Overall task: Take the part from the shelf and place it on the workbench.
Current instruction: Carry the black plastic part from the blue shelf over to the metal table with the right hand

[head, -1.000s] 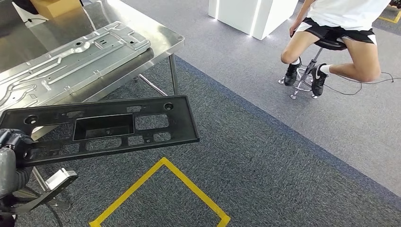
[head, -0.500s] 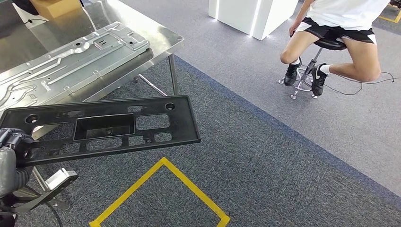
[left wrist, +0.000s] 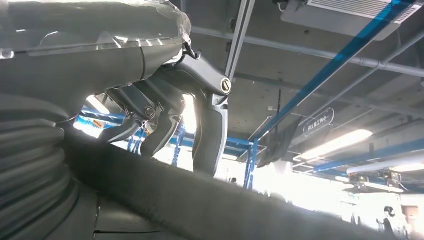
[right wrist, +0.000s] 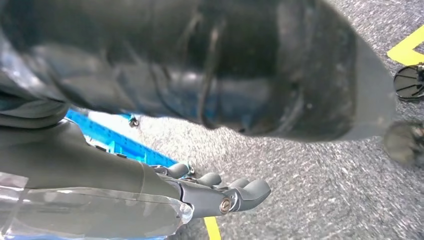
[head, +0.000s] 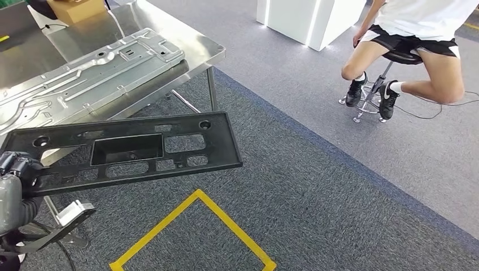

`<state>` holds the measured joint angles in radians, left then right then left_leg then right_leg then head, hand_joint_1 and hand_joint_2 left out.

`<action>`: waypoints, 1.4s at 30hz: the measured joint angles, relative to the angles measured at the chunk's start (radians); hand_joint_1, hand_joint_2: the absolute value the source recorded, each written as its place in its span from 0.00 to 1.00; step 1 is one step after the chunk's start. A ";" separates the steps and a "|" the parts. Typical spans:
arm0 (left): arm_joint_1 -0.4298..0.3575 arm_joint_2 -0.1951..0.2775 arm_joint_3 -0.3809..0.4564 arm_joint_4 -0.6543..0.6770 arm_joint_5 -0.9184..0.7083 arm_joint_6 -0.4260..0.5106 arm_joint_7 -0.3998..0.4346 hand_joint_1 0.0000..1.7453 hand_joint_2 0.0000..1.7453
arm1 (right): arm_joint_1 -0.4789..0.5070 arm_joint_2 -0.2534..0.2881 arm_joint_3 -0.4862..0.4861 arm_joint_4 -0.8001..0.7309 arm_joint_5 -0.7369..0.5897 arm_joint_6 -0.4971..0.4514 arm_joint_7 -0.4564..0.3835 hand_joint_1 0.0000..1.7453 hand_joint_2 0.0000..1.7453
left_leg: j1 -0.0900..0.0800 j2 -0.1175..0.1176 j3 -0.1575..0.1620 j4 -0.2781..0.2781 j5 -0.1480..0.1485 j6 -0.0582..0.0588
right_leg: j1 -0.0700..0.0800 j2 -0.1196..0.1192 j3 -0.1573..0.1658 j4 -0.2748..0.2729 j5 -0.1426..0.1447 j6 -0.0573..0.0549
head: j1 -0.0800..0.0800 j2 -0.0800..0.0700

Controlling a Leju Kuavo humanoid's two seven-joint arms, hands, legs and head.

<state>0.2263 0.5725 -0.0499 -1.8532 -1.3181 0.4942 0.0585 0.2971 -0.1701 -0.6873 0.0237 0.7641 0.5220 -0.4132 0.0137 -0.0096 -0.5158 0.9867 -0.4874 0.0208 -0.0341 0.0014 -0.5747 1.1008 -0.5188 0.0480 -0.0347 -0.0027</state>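
Gripping the black part (head: 127,149) at its near end, I read the left robot hand (head: 17,180) as clamped, fingers mostly hidden. Part hangs over carpet beside the desk (head: 195,42). Right robot hand (right wrist: 220,192): fingers straight, holding nothing.

Matt black, probably plastic part (head: 141,151); shiny brushed-metal workbench (head: 195,48); dull stamped-metal panel (head: 85,76); rough grey carpet (head: 316,192).
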 joint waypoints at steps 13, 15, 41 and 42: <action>-0.010 0.000 0.000 -0.001 0.005 -0.012 -0.002 1.00 1.00 | 0.000 0.001 0.004 0.000 -0.006 0.008 0.001 0.00 0.00 | 0.005 0.002 -0.162 0.290 -0.098 -0.033 | 0.021 -0.004 0.034 -0.059 -0.005 -0.061 | -0.001 0.000; -0.010 0.000 0.000 -0.001 0.005 -0.012 -0.002 1.00 1.00 | 0.000 0.001 0.005 0.000 -0.007 0.008 0.001 0.00 0.00 | 0.000 0.005 -0.113 0.169 -0.019 -0.018 | 0.026 -0.004 0.048 -0.059 -0.015 -0.061 | -0.001 0.000; -0.020 0.003 0.000 -0.004 0.006 -0.015 -0.002 1.00 1.00 | 0.002 -0.003 0.014 0.000 -0.010 0.012 0.001 0.00 0.00 | -0.005 0.004 -0.102 0.268 -0.163 -0.032 | 0.023 -0.003 0.020 -0.072 0.018 -0.067 | -0.002 0.000; -0.019 0.003 0.000 -0.004 0.007 -0.016 -0.003 1.00 1.00 | 0.002 -0.004 0.014 0.000 -0.010 0.012 0.001 0.00 0.00 | -0.003 0.004 -0.131 0.301 -0.157 -0.034 | 0.023 -0.002 0.028 -0.072 0.011 -0.067 | -0.002 0.000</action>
<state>0.2075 0.5756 -0.0504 -1.8573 -1.3112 0.4787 0.0558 0.2995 -0.1737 -0.6729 0.0233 0.7543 0.5336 -0.4120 0.0111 -0.0055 -0.6473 1.2874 -0.6449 -0.0135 -0.0114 -0.0010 -0.5468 1.0288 -0.5076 -0.0186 -0.0363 -0.0027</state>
